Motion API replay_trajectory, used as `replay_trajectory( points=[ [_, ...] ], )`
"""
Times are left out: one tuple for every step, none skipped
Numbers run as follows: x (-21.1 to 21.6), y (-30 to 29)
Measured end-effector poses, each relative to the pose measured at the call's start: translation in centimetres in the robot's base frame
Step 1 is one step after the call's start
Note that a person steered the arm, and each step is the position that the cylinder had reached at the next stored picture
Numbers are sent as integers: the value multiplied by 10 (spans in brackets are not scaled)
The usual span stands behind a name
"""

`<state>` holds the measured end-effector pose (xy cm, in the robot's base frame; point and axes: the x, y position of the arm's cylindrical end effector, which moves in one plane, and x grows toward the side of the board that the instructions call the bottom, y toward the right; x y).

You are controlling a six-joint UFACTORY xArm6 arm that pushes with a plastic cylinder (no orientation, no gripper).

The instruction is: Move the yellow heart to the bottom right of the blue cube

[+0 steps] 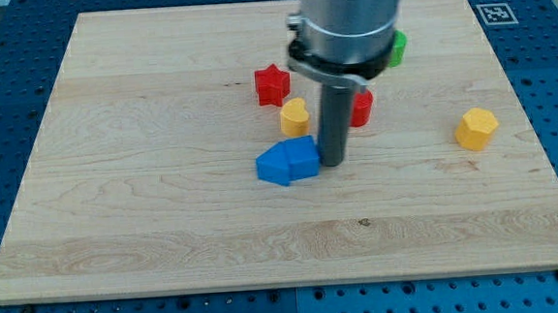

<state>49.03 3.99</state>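
Blue perforated metal surrounds a pale wooden board (166, 212), which fills most of the single camera view. My arm comes down from the board's top edge as a grey cylinder with a dark ring (348, 21), and under it hangs my straight dark rod. I have no jaws to open or close; my tip (335, 162) rests on the wood near the middle of the board.

My tip stands just beside the right side of the blue cube (287, 162), close enough that I cannot tell if they touch. A blue triangular block touches the cube's left side. The yellow heart (295, 116) lies just above the blue cube, toward the top edge, and slightly to the left of my rod. A red star (272, 84) sits farther toward the top edge, near the heart. Another red block (361, 107) is partly hidden behind my rod. A green block (399, 47) shows only a little behind the cylinder. A yellow hexagon block (476, 128) lies alone near the right edge.
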Motion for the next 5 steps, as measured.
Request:
replay_trajectory(
  points=[
    [0,-36],
    [-2,-46],
    [-38,-45],
    [-54,-45],
    [-65,-47]
  ],
)
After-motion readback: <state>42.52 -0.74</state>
